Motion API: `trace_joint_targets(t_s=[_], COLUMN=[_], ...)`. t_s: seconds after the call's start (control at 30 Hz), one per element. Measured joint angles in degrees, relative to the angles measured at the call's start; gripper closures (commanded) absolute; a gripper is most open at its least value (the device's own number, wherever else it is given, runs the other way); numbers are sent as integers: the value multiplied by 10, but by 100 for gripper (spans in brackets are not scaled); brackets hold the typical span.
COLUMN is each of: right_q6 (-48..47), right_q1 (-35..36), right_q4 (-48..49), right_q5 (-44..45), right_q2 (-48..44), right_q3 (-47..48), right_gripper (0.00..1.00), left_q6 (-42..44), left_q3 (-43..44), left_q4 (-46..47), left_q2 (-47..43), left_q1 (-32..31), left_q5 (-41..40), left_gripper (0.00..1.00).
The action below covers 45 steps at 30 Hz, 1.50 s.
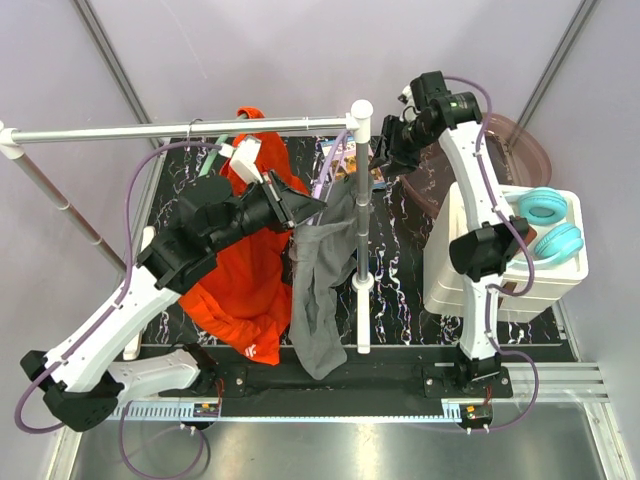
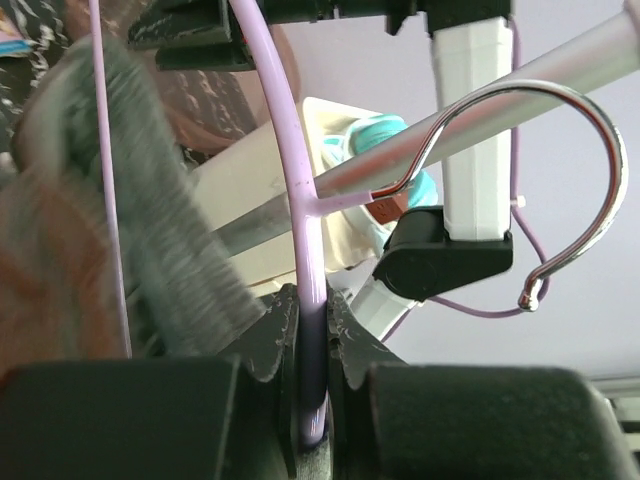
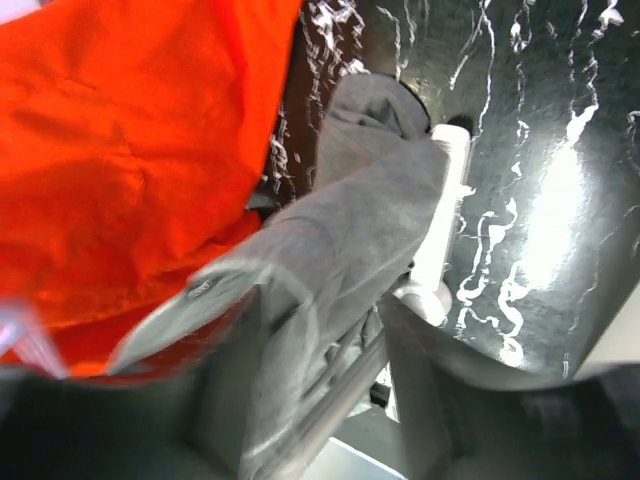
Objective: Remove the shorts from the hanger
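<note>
- Setting: a robotics laboratory test cell, not a domestic room.
- Enclosure: plain pale wall panels (image 1: 300, 50) braced by diagonal metal struts (image 1: 108, 50).
- Equipment: a left arm (image 1: 110, 320) and a right arm (image 1: 480, 180) bolted to a slotted mounting rail (image 1: 340, 412), with exposed purple cables (image 1: 131, 200).
- Work surface: a black marbled mat (image 1: 410, 250) carrying a tube-built garment rack (image 1: 150, 130). Beside it stands a white bin (image 1: 570, 275) holding teal headphones (image 1: 545, 210).

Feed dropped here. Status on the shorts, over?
Left gripper: jaws shut on lilac hanger. Right gripper at grey shorts, grip unclear. Orange shorts hanging. Rack post close.
</note>
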Motion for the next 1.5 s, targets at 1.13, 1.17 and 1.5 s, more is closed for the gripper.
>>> trace_joint_targets(t_s=[1.13,1.17,1.5], right_q6=[509,515,569], right_q1=[104,107,120], right_q4=[421,428,461], right_q5=[-63,-63,-67], right_q2=[-379,-374,-365], right_q3=[-445,-445,-461], right_gripper=[53,55,100], left_q6=[-79,-79,-62], left_q3=[16,16,16], left_q4=[16,16,22], left_q2=[56,56,54], left_q1=[10,10,14], left_q5=[49,50,50], left_gripper=[100,100,87])
